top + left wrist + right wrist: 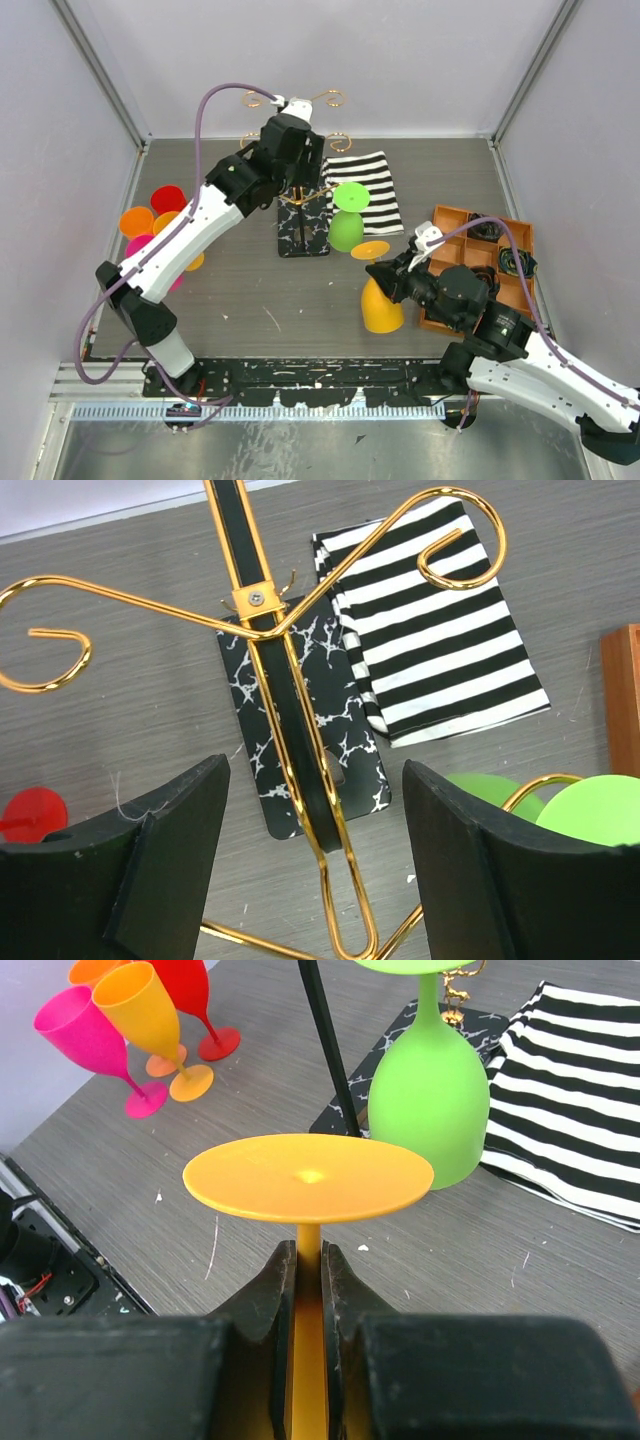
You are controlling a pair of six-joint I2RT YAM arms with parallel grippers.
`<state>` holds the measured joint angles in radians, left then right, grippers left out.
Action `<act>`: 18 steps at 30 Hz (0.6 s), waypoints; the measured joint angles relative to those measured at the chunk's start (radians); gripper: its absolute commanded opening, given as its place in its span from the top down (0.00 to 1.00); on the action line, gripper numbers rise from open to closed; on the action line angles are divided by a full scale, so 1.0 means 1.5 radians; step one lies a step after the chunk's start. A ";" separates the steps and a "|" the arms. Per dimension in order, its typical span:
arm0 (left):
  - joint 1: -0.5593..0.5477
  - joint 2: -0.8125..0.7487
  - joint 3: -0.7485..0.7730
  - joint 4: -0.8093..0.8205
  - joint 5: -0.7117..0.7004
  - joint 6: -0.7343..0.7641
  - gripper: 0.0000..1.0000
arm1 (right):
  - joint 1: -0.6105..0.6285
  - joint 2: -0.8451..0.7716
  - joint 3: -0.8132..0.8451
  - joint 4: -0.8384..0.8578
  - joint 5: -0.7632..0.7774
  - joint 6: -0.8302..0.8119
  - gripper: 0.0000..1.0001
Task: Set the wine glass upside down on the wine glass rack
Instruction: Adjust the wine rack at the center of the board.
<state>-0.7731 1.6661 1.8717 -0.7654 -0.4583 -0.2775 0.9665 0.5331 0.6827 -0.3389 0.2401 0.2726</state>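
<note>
Right wrist: right gripper jaws clamped on orange wine glass stem, foot up, not yet racked. Left gripper jaws open astride rack; green glass already hung.

A black-and-white striped cloth lies flat on the grey table, near an orange compartmented tray.

Orange glass, upside down, round foot on top, stem pinched in right gripper, near tall gold wire rack, curly arms, upright on black marbled oblong base
</note>
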 measured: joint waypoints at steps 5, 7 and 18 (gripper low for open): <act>0.001 0.049 0.045 -0.016 0.003 -0.004 0.28 | 0.000 -0.002 0.001 -0.005 0.009 0.000 0.99; 0.001 0.067 0.056 -0.026 0.002 -0.004 0.28 | 0.000 -0.002 0.001 -0.009 0.012 -0.001 0.99; 0.020 0.089 0.058 -0.050 0.006 -0.009 0.52 | 0.000 0.005 0.001 -0.015 0.014 -0.001 0.99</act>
<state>-0.7437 1.8000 1.9583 -0.8406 -0.4496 -0.2913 0.9665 0.5400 0.6846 -0.3614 0.2615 0.2718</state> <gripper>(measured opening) 0.568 0.149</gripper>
